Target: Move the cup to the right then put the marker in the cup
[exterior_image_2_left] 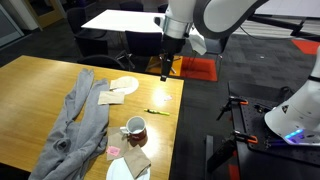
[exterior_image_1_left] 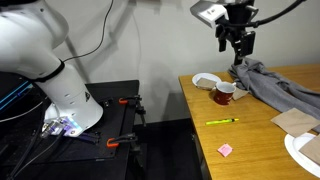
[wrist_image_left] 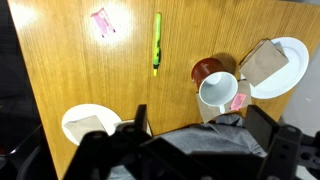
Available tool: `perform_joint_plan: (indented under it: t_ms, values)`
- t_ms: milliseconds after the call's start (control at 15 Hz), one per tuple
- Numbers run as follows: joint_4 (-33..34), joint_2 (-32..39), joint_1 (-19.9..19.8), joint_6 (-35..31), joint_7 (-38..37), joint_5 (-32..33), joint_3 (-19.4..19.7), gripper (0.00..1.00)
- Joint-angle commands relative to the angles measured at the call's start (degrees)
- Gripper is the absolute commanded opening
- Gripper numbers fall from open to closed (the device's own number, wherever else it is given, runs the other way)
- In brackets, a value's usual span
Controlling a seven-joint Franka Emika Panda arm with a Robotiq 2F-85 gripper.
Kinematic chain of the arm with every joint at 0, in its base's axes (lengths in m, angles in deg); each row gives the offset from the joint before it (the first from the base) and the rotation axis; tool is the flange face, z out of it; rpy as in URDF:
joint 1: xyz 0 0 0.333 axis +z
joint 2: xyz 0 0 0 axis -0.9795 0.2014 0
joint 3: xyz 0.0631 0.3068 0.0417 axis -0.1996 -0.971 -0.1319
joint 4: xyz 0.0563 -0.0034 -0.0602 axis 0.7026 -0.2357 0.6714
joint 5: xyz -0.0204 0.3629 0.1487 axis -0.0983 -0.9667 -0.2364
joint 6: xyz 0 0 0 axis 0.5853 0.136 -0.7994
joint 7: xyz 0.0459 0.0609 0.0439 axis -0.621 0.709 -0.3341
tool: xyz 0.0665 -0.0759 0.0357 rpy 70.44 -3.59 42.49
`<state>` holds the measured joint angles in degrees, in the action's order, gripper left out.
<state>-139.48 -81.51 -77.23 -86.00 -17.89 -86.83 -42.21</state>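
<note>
Cup (wrist_image_left: 212,82) stands upright on the table (wrist_image_left: 60,70), just beside a grey cloth (wrist_image_left: 200,142); the wrist view looks down into its white inside. Marker (wrist_image_left: 156,42) lies flat near it, apart, with a pink square (wrist_image_left: 102,22) beyond; two plates flank the cup. Gripper (exterior_image_1_left: 236,42) hangs high above, fingers spread and holding nothing, and is seen whole only in both exterior views.
</note>
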Motion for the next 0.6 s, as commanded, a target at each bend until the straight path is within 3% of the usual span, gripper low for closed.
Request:
perform_joint_plan:
  t_ms: [0,533]
  values:
    - [6.07,6.58,-0.04,-0.36,0.95,-2.07,-1.02,1.00]
    - [18.19,20.31,0.45,-0.19,-5.15,0.75,-2.10,1.00]
